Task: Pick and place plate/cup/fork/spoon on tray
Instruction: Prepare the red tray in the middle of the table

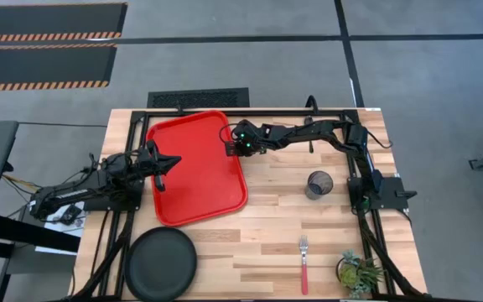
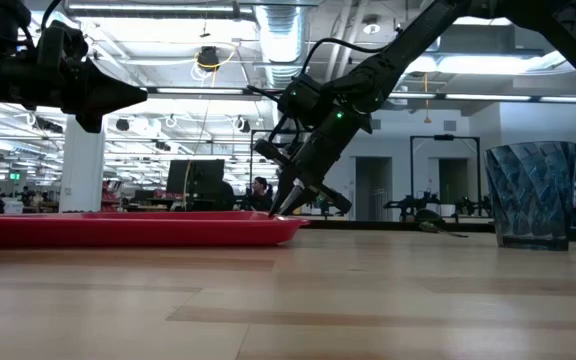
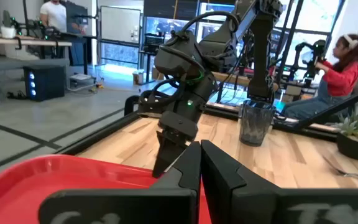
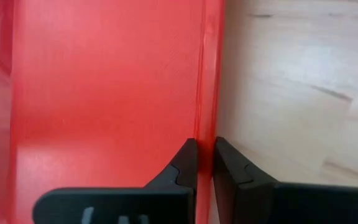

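Observation:
The red tray (image 1: 195, 168) lies on the wooden table at the far left. My right gripper (image 4: 205, 148) is at its right rim near the far corner, shut on that rim, and also shows in the high view (image 1: 229, 144) and the low view (image 2: 286, 208). Above the tray's left side my left gripper (image 1: 171, 162) hovers shut, holding nothing. The black plate (image 1: 161, 264) sits at the near left. The cup (image 1: 319, 184) stands right of the tray. The red-handled fork (image 1: 303, 262) lies near the front edge. The spoon lies near the far edge, partly hidden by my right arm. My right gripper pinches the tray's right rim (image 4: 204, 112) between its two fingers, one finger inside the tray and one outside over the wood. The fingers slant down from the table's right side and lie across the rim. The tray's bottom stays on the table.
A small potted plant (image 1: 359, 273) stands at the near right corner. Bare wood lies between the tray, the cup and the fork. Beyond the table, a person (image 3: 340, 74) sits in the room behind it.

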You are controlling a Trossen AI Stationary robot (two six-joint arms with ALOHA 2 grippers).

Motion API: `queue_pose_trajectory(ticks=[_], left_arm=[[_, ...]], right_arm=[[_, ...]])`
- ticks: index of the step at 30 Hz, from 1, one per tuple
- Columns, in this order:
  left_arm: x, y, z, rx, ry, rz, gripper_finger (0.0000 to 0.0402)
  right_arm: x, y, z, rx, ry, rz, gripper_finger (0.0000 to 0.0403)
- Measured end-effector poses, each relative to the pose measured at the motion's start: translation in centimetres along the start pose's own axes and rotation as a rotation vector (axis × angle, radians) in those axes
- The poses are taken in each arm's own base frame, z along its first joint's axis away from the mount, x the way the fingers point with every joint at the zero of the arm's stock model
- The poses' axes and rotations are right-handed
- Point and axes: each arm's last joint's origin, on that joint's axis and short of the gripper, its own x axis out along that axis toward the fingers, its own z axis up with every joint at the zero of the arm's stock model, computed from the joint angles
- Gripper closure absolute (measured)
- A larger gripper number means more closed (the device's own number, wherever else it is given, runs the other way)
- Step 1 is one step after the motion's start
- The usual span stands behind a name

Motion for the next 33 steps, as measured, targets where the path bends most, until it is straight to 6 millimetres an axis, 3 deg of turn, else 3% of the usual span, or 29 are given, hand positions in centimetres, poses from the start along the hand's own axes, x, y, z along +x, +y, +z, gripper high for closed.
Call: queue_pose_trajectory(ticks=[10, 22, 33], left_arm=[[0.0, 0.0, 0.0, -0.03, 0.0, 0.0, 0.0401], [0.0, 0.0, 0.0, -0.214, -0.002, 0.005, 0.0401], [0.0, 0.2, 0.1, -0.231, -0.027, 0.061, 0.0401]], right_arm=[[-1.0, 0.3, 1.2, 0.011, -0.063, 0.012, 0.0368], [-6.5, -0.5, 5.9, -0.027, -0.185, -0.01, 0.037], [-10.6, -3.8, 10.2, -0.308, -0.022, -0.095, 0.0371]])
